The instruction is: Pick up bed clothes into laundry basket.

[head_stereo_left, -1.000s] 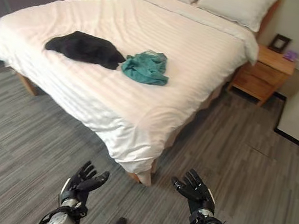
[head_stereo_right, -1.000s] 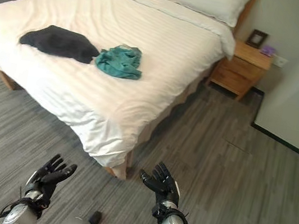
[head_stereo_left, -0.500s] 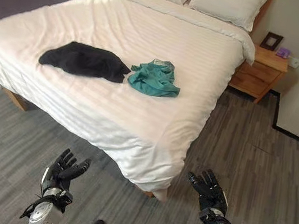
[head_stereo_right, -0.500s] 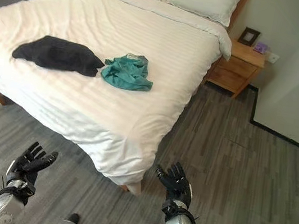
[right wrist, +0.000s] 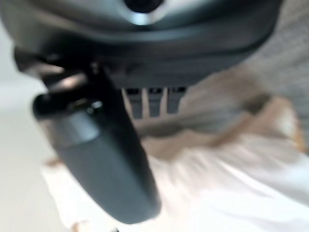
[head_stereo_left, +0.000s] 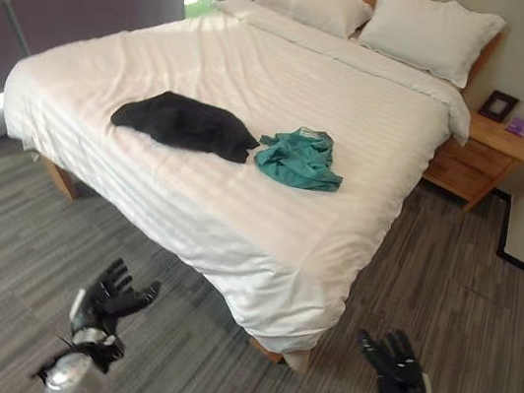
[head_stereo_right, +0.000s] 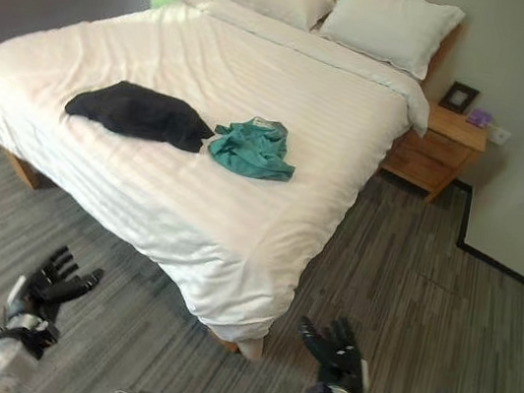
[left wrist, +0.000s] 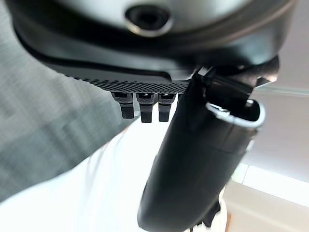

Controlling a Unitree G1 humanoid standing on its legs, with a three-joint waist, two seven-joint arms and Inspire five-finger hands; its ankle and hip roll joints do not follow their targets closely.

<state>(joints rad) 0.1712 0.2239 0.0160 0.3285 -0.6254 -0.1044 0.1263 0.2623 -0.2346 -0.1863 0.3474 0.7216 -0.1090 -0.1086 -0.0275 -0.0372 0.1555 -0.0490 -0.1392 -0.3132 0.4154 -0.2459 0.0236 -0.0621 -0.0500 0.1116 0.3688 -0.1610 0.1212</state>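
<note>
**Both hands empty and low, clothes on the bed**

We see the left hand (head_stereo_left: 109,300) at the lower left of the frame, fingers spread and relaxed, holding nothing, over the grey plank floor (head_stereo_left: 16,237). The right hand (head_stereo_left: 398,366) sits at the lower right, fingers also splayed and empty; its wrist view is blurred, so we read that mostly from the head views. Both hands are well apart from the bed (head_stereo_left: 241,203), whose near corner hangs between them. On the white cover, about mid-frame, lies a black garment (head_stereo_left: 186,124), with a teal garment (head_stereo_left: 300,159) just beside it on the right, possibly touching. Two pillows (head_stereo_left: 429,33) lie at the top. A wooden nightstand (head_stereo_left: 476,156) stands at the upper right.
</note>
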